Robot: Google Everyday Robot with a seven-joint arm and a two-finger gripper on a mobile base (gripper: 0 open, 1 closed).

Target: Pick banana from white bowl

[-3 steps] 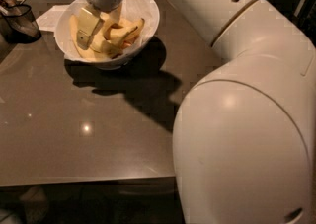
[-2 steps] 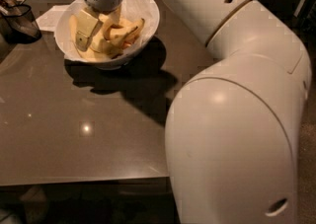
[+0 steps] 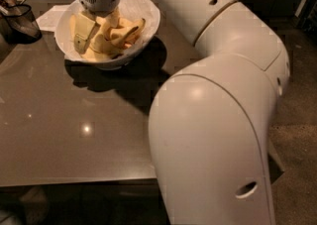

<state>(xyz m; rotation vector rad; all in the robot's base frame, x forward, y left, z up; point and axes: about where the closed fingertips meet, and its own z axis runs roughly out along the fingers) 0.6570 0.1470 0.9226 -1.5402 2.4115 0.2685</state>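
The tool is held inside the white bowl, which is set on the far left part of the table. The banana is seen in the bowl, apparently against the tool. Whether the tool is clamped on it cannot be told. A dark mesh holder is placed beside the bowl.

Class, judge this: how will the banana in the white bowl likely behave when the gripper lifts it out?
The banana is curved and lies piled against other bananas, so it may swing or drag neighbours. Its smooth skin looks liable to slip. The gripper is down inside the white bowl, whose crinkled paper lining could shift.
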